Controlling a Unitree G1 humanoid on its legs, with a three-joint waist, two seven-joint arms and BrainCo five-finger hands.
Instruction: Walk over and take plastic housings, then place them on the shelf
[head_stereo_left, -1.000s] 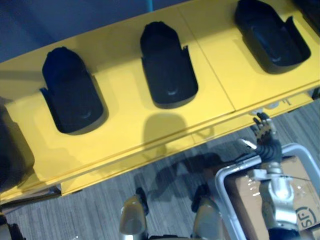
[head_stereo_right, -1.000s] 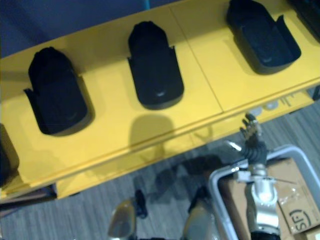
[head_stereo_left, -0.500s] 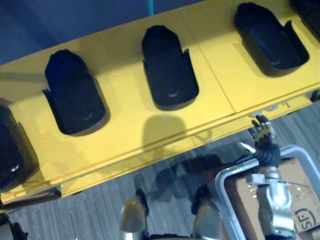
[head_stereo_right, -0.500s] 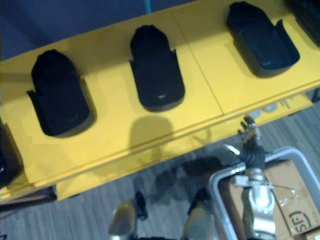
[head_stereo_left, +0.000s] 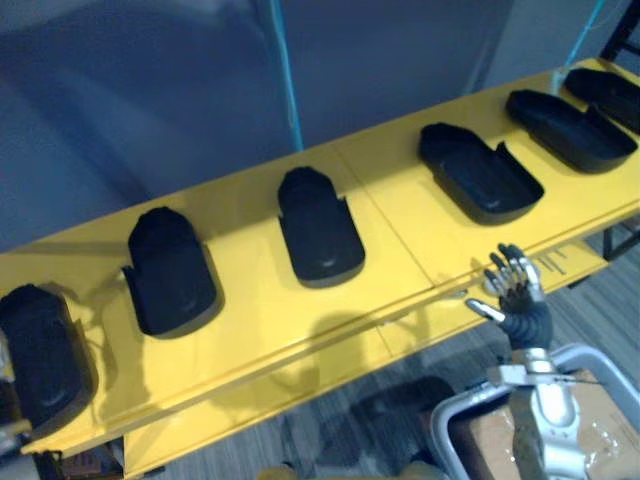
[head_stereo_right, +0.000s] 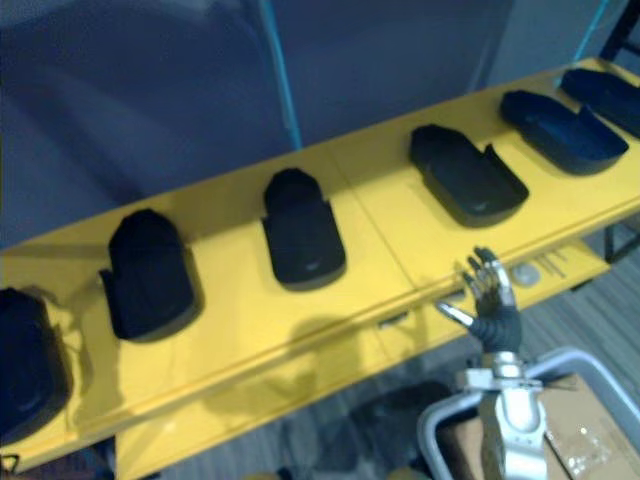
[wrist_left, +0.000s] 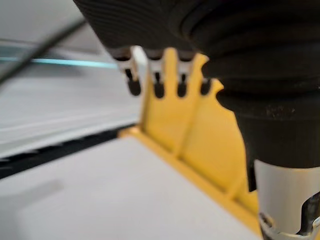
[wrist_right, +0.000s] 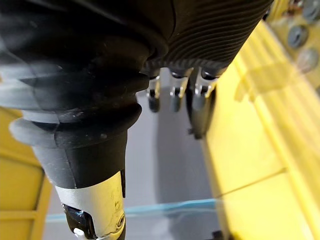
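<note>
While your right hand (head_stereo_left: 514, 292) hangs at the front edge of the yellow shelf (head_stereo_left: 250, 300), its fingers are straight and spread, holding nothing. Six black housings (head_stereo_left: 320, 228) lie in a row along the shelf, all clear of that hand. Your left hand (wrist_left: 158, 80) is spread and empty too, close to yellow framing.
</note>
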